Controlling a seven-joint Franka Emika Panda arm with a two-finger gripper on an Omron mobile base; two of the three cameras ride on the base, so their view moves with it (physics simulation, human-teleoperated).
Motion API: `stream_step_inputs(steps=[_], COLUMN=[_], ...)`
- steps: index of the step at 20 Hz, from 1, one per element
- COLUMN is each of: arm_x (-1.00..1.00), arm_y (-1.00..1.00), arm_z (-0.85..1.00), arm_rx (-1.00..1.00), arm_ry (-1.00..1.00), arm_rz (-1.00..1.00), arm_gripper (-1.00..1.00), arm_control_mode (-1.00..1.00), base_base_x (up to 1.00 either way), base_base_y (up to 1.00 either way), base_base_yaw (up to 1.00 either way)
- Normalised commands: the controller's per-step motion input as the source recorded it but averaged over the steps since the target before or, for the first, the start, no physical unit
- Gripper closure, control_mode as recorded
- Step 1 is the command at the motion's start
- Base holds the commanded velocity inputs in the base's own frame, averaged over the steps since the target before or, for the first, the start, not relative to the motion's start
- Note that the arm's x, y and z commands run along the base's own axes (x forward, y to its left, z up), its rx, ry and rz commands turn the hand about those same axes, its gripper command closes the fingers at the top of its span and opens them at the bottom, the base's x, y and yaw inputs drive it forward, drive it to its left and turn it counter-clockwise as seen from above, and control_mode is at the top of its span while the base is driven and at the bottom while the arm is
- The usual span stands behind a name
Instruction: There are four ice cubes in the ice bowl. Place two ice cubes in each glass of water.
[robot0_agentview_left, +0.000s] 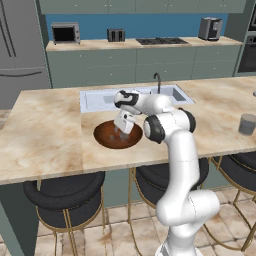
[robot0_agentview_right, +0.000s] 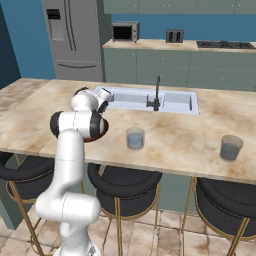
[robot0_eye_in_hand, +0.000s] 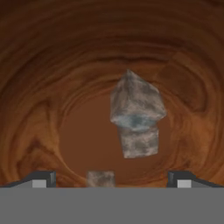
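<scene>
While the marbled beige stone desk (robot0_agentview_left: 45, 135) carries everything, you have the wide, shallow, reddish-brown wooden ice bowl (robot0_agentview_left: 102, 134) just before the sink, with both short clear cylindrical glasses of water (robot0_agentview_right: 135, 138) well apart to its right. The fingers (robot0_eye_in_hand: 111, 180) hang spread wide and empty inside the bowl. Centre them on one small greyish translucent ice cube (robot0_eye_in_hand: 138, 103), clear of its touching neighbour, before you close.
</scene>
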Motion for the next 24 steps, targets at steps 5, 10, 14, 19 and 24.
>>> stream_step_inputs(steps=[5, 10, 14, 19, 24], arm_x=[-0.08, 0.00, 0.00, 0.01, 0.00], arm_y=[0.00, 0.00, 0.00, 0.00, 0.00], arm_z=[0.00, 0.07, 0.06, 0.10, 0.02], arm_rx=[-0.08, -0.08, -0.04, 0.00, 0.00], arm_ry=[-0.06, -0.04, -0.02, 0.00, 0.00], arm_rz=[-0.09, -0.09, -0.08, -0.05, -0.01], arm_gripper=[-1.00, -1.00, -1.00, -1.00, -1.00], arm_control_mode=[-1.00, -1.00, -1.00, -1.00, -1.00], base_base_x=[0.00, 0.00, 0.00, 0.00, 0.00], base_base_y=[0.00, 0.00, 0.00, 0.00, 0.00], base_base_yaw=[0.00, 0.00, 0.00, 0.00, 0.00])
